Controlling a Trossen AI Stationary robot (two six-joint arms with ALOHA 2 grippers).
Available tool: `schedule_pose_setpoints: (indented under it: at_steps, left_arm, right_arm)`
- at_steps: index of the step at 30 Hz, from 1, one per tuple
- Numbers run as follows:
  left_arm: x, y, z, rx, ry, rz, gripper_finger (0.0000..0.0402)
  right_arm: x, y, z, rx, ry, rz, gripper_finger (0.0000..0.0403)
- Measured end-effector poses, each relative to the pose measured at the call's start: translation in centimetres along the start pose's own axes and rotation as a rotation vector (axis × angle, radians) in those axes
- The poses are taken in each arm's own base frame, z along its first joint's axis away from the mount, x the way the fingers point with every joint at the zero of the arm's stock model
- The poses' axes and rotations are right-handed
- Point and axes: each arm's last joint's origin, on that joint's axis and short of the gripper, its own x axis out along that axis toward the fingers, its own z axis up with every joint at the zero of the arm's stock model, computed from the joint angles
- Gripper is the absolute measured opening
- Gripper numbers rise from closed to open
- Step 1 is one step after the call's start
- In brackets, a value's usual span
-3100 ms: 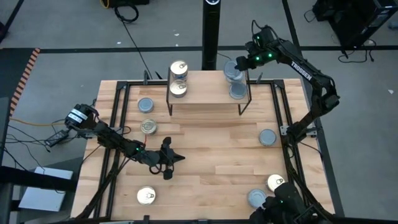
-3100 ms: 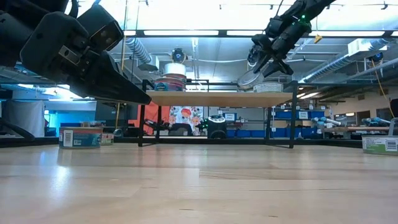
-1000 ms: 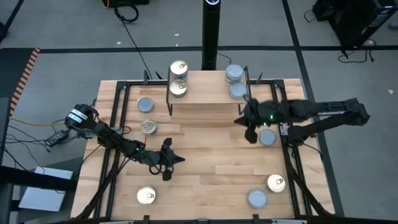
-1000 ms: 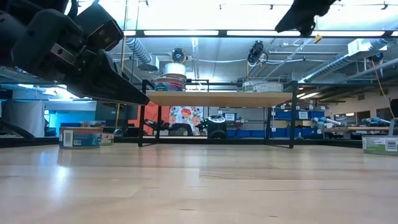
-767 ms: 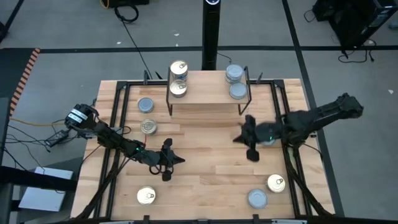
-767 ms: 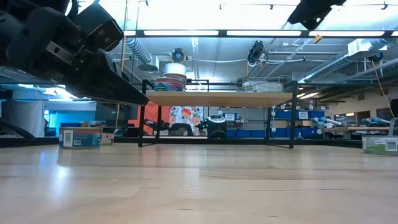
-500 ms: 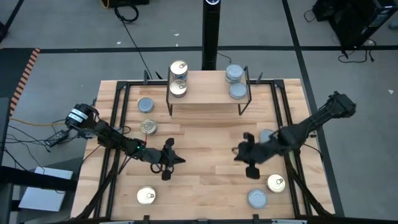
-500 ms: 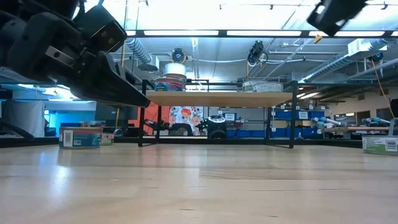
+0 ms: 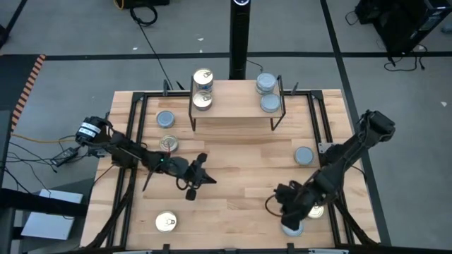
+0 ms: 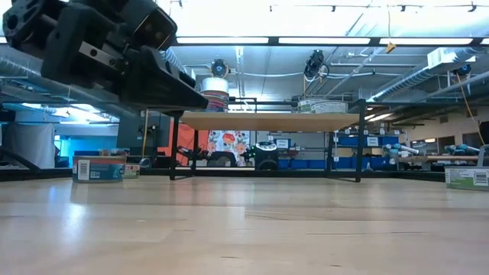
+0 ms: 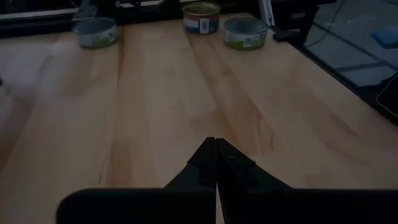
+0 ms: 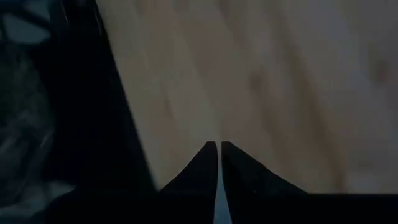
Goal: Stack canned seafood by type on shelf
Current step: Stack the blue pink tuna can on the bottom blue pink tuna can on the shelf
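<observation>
Four tins sit on the shelf (image 9: 236, 106) at 12 o'clock: two gold-topped (image 9: 203, 76) at its left end, two blue-grey (image 9: 266, 83) at its right. Loose tins lie at 9 (image 9: 168, 144), 3 (image 9: 304, 156) and 7 o'clock (image 9: 166, 222). Left gripper (image 9: 203, 169) (centre of table) is clenched and empty. Right gripper (image 9: 284, 200) hovers at 5 o'clock beside two tins (image 9: 291, 226), fingers (image 12: 202, 163) nearly together, holding nothing.

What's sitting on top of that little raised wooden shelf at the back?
On the shelf sit gold-topped tins at its left end and blue-grey-topped tins at its right end. Each top hides whatever tins lie beneath it, so the stack heights are unclear from above.
</observation>
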Motion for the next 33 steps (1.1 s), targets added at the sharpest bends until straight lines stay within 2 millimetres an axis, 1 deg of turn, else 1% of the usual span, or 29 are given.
schedule_pose_setpoints:
  at_steps: [4,8,12,14,19,25,30,33]
  left_arm:
    - [0.0,0.4,0.0,0.012,0.002,-0.009,0.0002]
    - [0.0,0.4,0.0,0.012,0.009,-0.009,0.0002]
    - [0.0,0.4,-0.2,-0.007,0.025,-0.010,0.0002]
    - [0.0,0.4,-0.3,-0.024,0.041,-0.009,0.0002]
    - [0.0,0.3,-0.4,-0.059,0.049,-0.001,0.0002]
    - [0.0,-0.3,-0.4,-0.059,0.047,0.020,0.0002]
    - [0.0,-0.7,-0.4,-0.078,0.047,0.029,0.0002]
    - [0.0,-0.8,-0.4,-0.075,0.047,0.041,0.0002]
  right_arm:
    - [0.6,0.0,-1.6,0.153,0.159,-0.040,0.0053]
    - [0.8,-0.9,-2.9,0.205,0.246,-0.176,0.0052]
    - [0.5,-2.0,-4.0,0.205,0.340,-0.313,0.0023]
    - [0.3,-2.2,-4.3,0.188,0.361,-0.339,0.0009]
    - [0.4,-2.5,-4.9,0.131,0.419,-0.377,0.0014]
    - [1.7,-2.7,-4.7,-0.001,0.454,-0.397,0.0006]
    - [2.7,-3.1,-3.2,-0.064,0.438,-0.399,0.0008]
    - [2.9,-3.2,-2.0,-0.100,0.377,-0.375,0.0007]
